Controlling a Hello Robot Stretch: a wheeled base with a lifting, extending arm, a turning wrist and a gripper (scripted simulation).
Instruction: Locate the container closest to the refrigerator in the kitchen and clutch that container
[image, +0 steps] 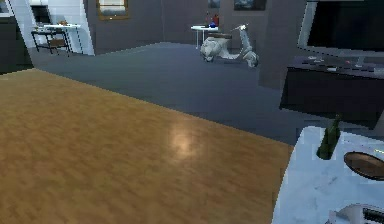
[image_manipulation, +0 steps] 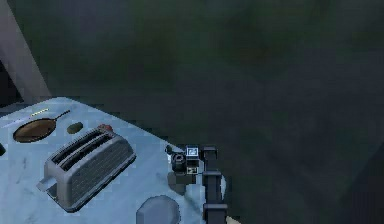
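My arm (image_manipulation: 213, 198) rises from the arm side view's bottom edge over a pale counter (image_manipulation: 140, 150). The gripper (image_manipulation: 173, 153) sits left of the two white marked squares, near the counter's far edge. Just under the gripper's body there is a small dark round shape (image_manipulation: 178, 183), and I cannot make out what it is. I cannot tell whether the gripper holds anything. A grey toaster (image_manipulation: 85, 165) lies on the counter to the gripper's left. A rounded grey thing (image_manipulation: 152, 211) sits at the bottom edge.
A brown round dish (image_manipulation: 35, 128) and a small dark oval (image_manipulation: 75, 127) lie at the counter's left. The forward view shows a white counter corner (image: 300, 190) with a green bottle (image: 328, 140) and a dark dish (image: 365, 165). Beyond are wooden floor (image: 110, 150), a scooter (image: 230, 47) and a TV stand (image: 330, 92).
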